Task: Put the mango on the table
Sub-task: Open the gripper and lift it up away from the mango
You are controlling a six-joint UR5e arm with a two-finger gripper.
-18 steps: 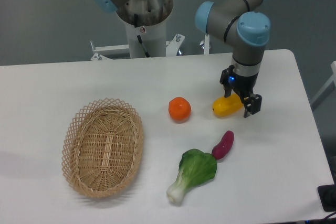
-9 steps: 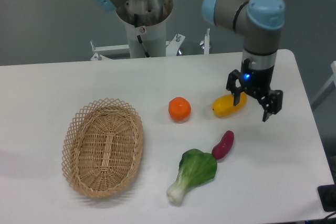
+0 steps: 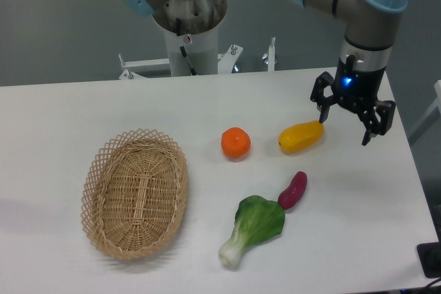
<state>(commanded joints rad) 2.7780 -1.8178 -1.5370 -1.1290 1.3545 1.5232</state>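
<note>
Mango [image 3: 301, 137] is the thing of the task, and it already lies on the white table [image 3: 62, 111], free of any grip, so I judge the placing as done and only the leaving of the arm as remaining. Nearest to the camera, and well apart from the fingers on their lower left, lies a green leafy vegetable [image 3: 255, 226], and the small purple-red sweet potato [image 3: 293, 190] touches or almost touches its upper right edge. The oval wicker basket [image 3: 135, 193] sits far to the left of the fingers and holds nothing that I can see. Further back, the round orange [image 3: 236, 143] rests near the left end of the mango but apart from it. The mango itself lies just to the lower left of the gripper [image 3: 349, 120], with its long axis running from lower left up to upper right, so its right end points toward the nearer finger. That finger [image 3: 321, 105] hangs well above this right end, with a clear gap between them. The other finger [image 3: 372, 126] is on the far right side, away from the fruit. Both fingers are spread wide and carry nothing. For a clean retreat, I think the gripper should move away up or to the right, not back along the mango's axis.
</note>
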